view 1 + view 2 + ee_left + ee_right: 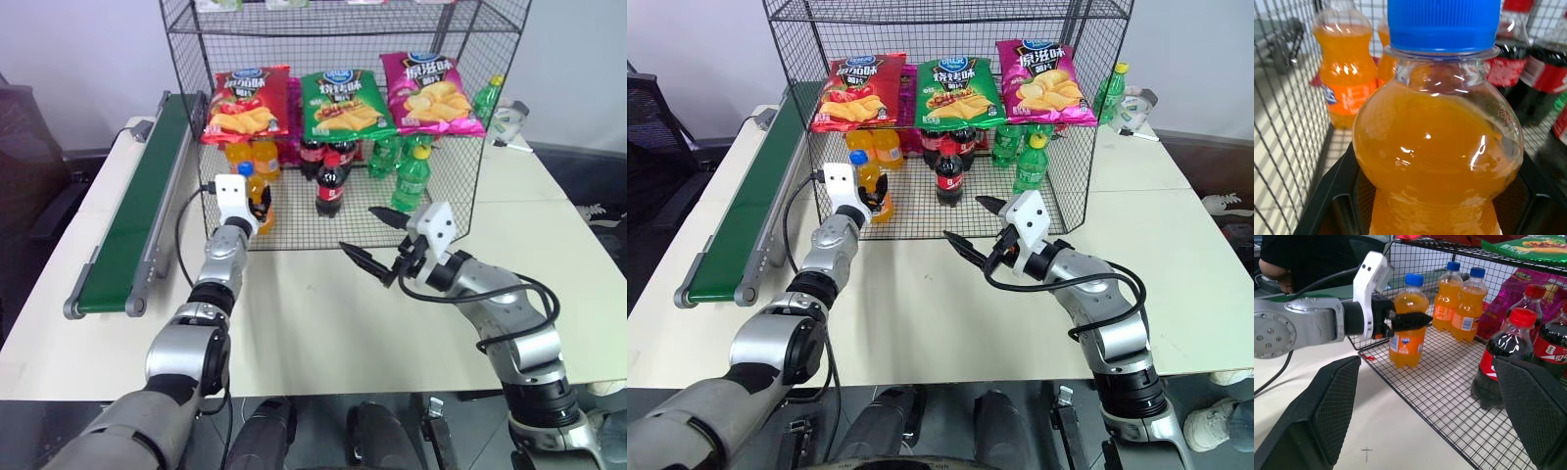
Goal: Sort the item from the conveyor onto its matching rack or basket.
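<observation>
Right wrist view shows the small clear plastic bottle of orange soda (1407, 328), blue-capped with an orange label whose blue logo is too small to read, standing upright on the bottom wire floor of the large black wire-grid shelving cage (1449, 382), near its front corner. The left gripper (1403, 320) reaches in level — its black fingers flank the bottle's shoulder, though whether they press it or stand just off it I cannot tell. Two more orange soda bottles (1462, 303) stand behind; dark cola bottles with red caps (1503, 357) stand beside. Chip bags (338, 103) lie on the wire shelf above, their large Chinese writing legible. The right gripper (377, 245) hangs outside the cage, jaws apart and empty. The long dark green conveyor belt (147, 206) lies well apart.
</observation>
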Robot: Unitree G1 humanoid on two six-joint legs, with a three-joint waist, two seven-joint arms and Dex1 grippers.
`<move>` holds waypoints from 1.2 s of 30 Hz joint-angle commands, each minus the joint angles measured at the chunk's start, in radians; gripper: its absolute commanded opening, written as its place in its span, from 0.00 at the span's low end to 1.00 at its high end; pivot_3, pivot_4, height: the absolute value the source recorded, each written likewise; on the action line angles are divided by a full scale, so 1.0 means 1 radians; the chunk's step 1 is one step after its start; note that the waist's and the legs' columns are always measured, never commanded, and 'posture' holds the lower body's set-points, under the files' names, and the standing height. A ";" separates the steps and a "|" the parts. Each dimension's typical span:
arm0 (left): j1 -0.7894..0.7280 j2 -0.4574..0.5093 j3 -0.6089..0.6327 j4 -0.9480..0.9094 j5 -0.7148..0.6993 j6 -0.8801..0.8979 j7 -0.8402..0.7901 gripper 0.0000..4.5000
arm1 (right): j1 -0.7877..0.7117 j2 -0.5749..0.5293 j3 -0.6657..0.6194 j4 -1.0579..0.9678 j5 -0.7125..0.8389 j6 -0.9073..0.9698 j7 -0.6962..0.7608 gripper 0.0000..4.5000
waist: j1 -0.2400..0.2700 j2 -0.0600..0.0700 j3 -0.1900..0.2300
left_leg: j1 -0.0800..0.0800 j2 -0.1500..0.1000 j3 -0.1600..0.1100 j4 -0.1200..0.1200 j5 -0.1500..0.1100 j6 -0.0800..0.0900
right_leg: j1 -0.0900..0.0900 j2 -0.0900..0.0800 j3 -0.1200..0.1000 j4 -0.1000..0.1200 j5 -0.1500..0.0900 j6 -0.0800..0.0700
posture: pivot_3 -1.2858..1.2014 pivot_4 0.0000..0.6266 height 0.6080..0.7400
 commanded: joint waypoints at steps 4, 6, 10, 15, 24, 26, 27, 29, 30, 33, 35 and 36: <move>-0.018 0.009 0.027 -0.041 0.001 -0.051 -0.016 0.99 | -0.006 -0.006 -0.017 -0.041 0.005 -0.019 -0.001 1.00 | 0.000 0.000 0.000 | 0.000 0.000 0.000 0.000 0.000 0.000 | 0.000 0.000 0.000 0.000 0.000 0.000 | 0.52 0.24 1.00; -0.002 0.014 0.028 -0.068 0.001 -0.053 -0.028 0.99 | -0.010 -0.005 -0.015 -0.036 0.004 -0.020 0.000 1.00 | -0.001 0.000 0.000 | 0.000 0.000 0.000 0.000 0.000 0.000 | 0.000 0.000 0.000 0.000 0.000 0.000 | 0.52 0.24 1.00; 0.062 0.022 0.024 -0.186 -0.004 -0.046 -0.070 0.99 | -0.011 -0.006 -0.016 -0.037 0.004 -0.020 0.002 1.00 | -0.004 0.000 0.000 | 0.000 0.000 0.000 0.000 0.000 0.000 | 0.000 0.000 0.000 0.001 0.000 0.000 | 0.52 0.24 1.00; 0.223 0.044 0.000 -0.474 0.000 0.035 -0.116 0.99 | -0.006 -0.011 -0.022 -0.043 0.008 -0.018 0.004 1.00 | -0.009 0.000 0.000 | 0.000 0.000 0.000 0.000 0.000 0.000 | 0.000 0.000 0.001 0.001 0.000 0.000 | 0.52 0.24 1.00; 0.503 0.125 0.003 -1.013 -0.046 0.314 -0.131 0.99 | -0.018 -0.025 -0.025 -0.031 0.015 -0.014 0.022 1.00 | -0.016 0.001 0.000 | 0.001 0.001 -0.001 0.000 0.000 0.000 | 0.000 0.000 0.001 0.001 0.000 0.000 | 0.52 0.24 1.00; 0.551 0.169 0.002 -1.104 -0.073 0.384 -0.181 0.99 | -0.021 -0.030 -0.027 -0.030 0.018 -0.012 0.028 1.00 | -0.018 0.001 -0.001 | 0.001 0.000 -0.001 0.000 0.000 0.000 | 0.001 0.000 0.001 0.001 0.000 0.000 | 0.52 0.24 1.00; 0.565 0.184 0.004 -1.135 -0.083 0.411 -0.197 0.99 | -0.022 -0.031 -0.029 -0.029 0.018 -0.011 0.030 1.00 | -0.020 0.001 -0.001 | 0.001 0.000 -0.001 0.000 0.000 0.000 | 0.001 0.000 0.001 0.001 0.000 0.000 | 0.52 0.24 1.00; 0.620 0.265 0.044 -1.215 -0.145 0.511 -0.265 0.99 | -0.024 -0.051 -0.045 -0.029 0.029 0.001 0.043 1.00 | -0.020 0.001 -0.001 | 0.001 0.001 -0.001 -0.001 0.000 0.000 | 0.000 -0.001 0.001 0.001 0.000 -0.001 | 0.52 0.24 1.00; 0.661 0.326 0.082 -1.263 -0.197 0.580 -0.317 0.99 | -0.023 -0.070 -0.059 -0.026 0.038 0.009 0.057 1.00 | -0.024 0.001 -0.001 | 0.001 0.001 -0.001 -0.001 0.000 0.000 | 0.000 -0.001 0.001 0.001 0.000 -0.001 | 0.52 0.24 1.00; 0.767 0.471 0.148 -1.361 -0.278 0.722 -0.407 0.99 | -0.020 -0.121 -0.090 -0.003 0.048 0.013 0.088 1.00 | -0.029 0.003 0.000 | 0.001 0.002 0.001 -0.003 0.000 0.000 | -0.002 -0.001 0.003 0.001 0.000 -0.001 | 0.52 0.24 1.00; 0.791 0.502 0.162 -1.389 -0.301 0.756 -0.412 0.99 | -0.019 -0.135 -0.097 0.007 0.050 0.010 0.097 1.00 | -0.019 0.004 0.000 | 0.001 0.002 0.001 -0.003 0.000 0.000 | -0.002 -0.001 0.003 0.000 -0.001 -0.001 | 0.52 0.24 1.00; 0.805 0.513 0.176 -1.400 -0.312 0.773 -0.413 0.99 | -0.019 -0.140 -0.101 0.013 0.051 0.008 0.103 1.00 | -0.012 0.004 0.000 | 0.001 0.002 0.000 -0.002 0.000 0.000 | -0.001 -0.001 0.003 0.000 -0.001 -0.001 | 0.52 0.24 1.00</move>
